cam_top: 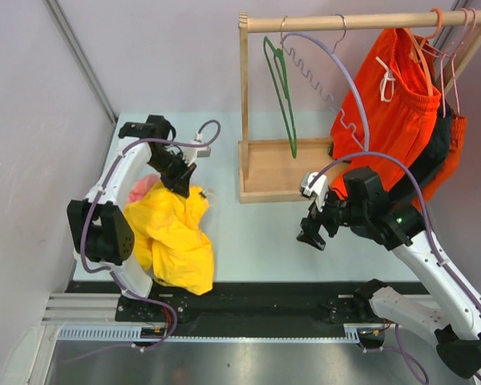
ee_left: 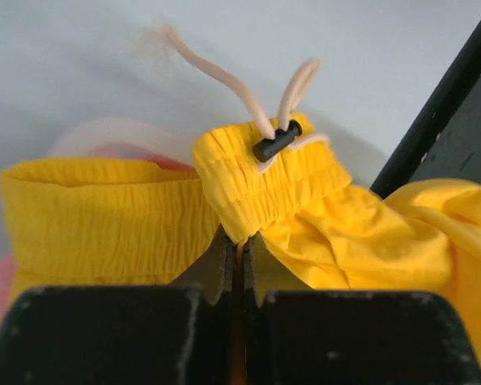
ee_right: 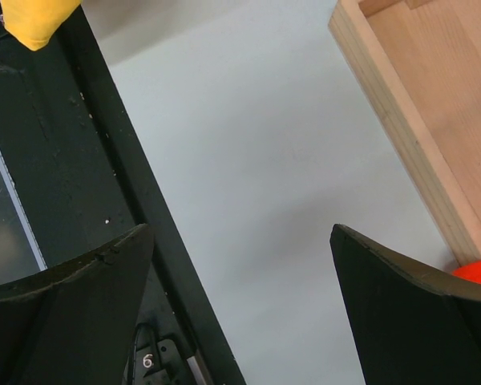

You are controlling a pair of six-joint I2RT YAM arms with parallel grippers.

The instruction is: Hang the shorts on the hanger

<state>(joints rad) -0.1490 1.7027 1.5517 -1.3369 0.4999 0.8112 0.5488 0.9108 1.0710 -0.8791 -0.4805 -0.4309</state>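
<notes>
1. Pale grey-green desk (cam_top: pixel 256 233), plain grey walls, and a wooden rack (cam_top: pixel 345 22) at the back right with its tray base on the desk.
2. Yellow shorts (cam_top: pixel 172 233) are at the near left of the desk. They lie mostly in a crumpled heap, with one end lifted and the near end reaching the dark front rail.
3. Left pincer (ee_left: pixel 239 249) is clamped on the elastic waistband right under the drawstring (ee_left: pixel 224 80) and its black toggle (ee_left: pixel 276 140). My read is that gripping the waistband lets the legs hang free, so the shorts can be draped over a bar.
4. A pink cloth (cam_top: pixel 140 186) is partly under the shorts on the left. It's touching them and could drag along.
5. Lilac hanger (cam_top: pixel 313 78) hangs on the rack rail, bare, with its wavy bar sloping down to the right. It is well apart from the shorts, so the transfer hasn't started.
6. Right pincer (ee_right: pixel 240 305) has its fingers wide apart and holds nothing. It hovers over bare desk just beside the rack base, probably staged to steady the hanger.
7. Count:
   - Two arms.
   - At least four pairs of shorts, one yellow, two orange and one black. The orange and black pairs are already hung at the right end of the rail.
   - One pink cloth.
   - Two bare hangers, lilac and green (cam_top: pixel 287 104).
   - More hangers bunched behind the front orange pair, but I can't count them.
8. Risk: the green hanger sits just beside the lilac one and is easy to snag.
</notes>
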